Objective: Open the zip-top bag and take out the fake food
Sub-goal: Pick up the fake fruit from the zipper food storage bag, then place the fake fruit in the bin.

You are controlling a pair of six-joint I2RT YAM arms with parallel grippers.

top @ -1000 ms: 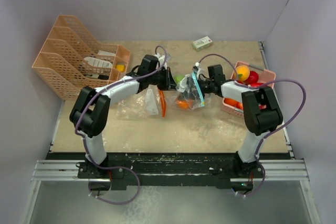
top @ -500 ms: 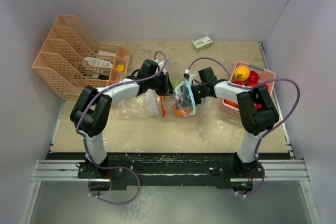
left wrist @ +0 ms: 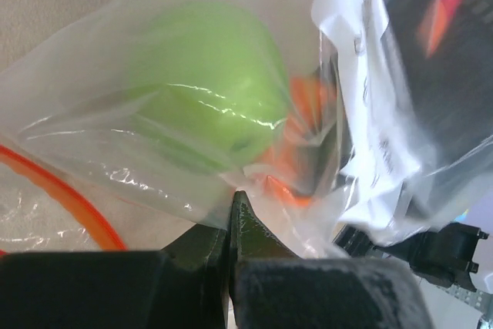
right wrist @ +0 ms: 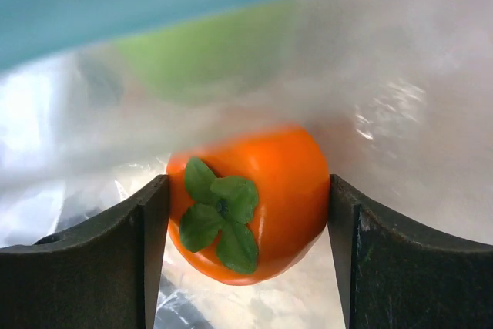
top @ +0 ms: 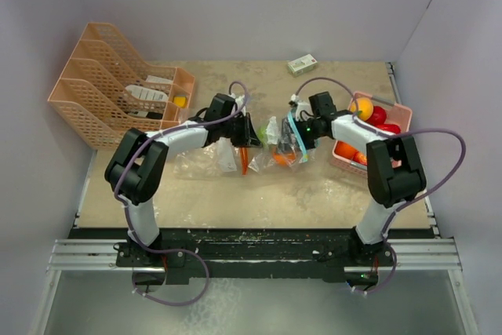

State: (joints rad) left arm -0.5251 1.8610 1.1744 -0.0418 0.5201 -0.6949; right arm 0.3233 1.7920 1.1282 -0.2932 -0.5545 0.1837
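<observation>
The clear zip-top bag (top: 281, 143) with a blue zip strip hangs between my two grippers near the table's middle. My left gripper (left wrist: 233, 199) is shut on a fold of the bag's plastic (left wrist: 192, 182), just below the green apple (left wrist: 208, 82) inside. My right gripper (right wrist: 246, 190) reaches into the bag, its fingers (right wrist: 150, 221) pressing both sides of an orange fruit (right wrist: 258, 198) with a green leafy top. In the top view the left gripper (top: 249, 137) and right gripper (top: 302, 139) stand at opposite ends of the bag.
A pink basket (top: 397, 112) holding red and orange fruits stands at the right edge. A second clear bag (top: 205, 159) with an orange zip lies under the left arm. Peach file trays (top: 102, 88) stand at the back left, a small box (top: 302, 63) at the back.
My right gripper pushed left into the bag, then drew back right while its jaws closed in on the orange fruit. The bag shifted with it. The left gripper stayed shut.
</observation>
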